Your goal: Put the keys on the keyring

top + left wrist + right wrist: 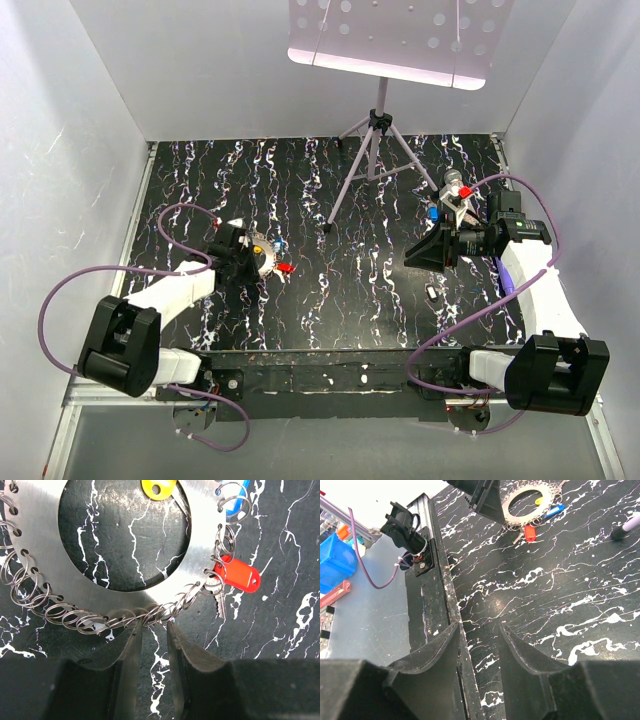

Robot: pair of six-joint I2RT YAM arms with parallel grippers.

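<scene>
**Top view.** Black, white-veined surface (pixel 330 310) boxed in by white walls (pixel 70 150).
- The keyring (pixel 262 256) lies toward the left edge, roughly midway between the near and far edges. The left tool (pixel 243 257) is at its left rim.
- Further keys (pixel 452 190) sit near the far right corner, just beyond the right tool (pixel 415 256).
- Risk: the keyring only rests on the surface, so a sideways nudge would probably slide it.

**Left wrist view.** The keyring reads as a flat metal disc with small split rings (pixel 75 621) threaded round its rim.
- A red-tagged key (pixel 239 575) hangs on one ring. A yellow head (pixel 157 487) and a blue head (pixel 234 505) show at the top.
- Risk: the rings are thin, crowded and overlapping. Closing here could catch two at once or skid off the wire.
- Left tool: the fingers (pixel 131 652) are narrowly parted astride the rim rings, with nothing clamped. Cannot tell whether the tips touch the rings.

**Right wrist view.**
- Right tool: released, jaws moderately apart, empty, above the surface about midway between its near and far edges.
- Risk: it carries no key, so threading cannot start.
</scene>
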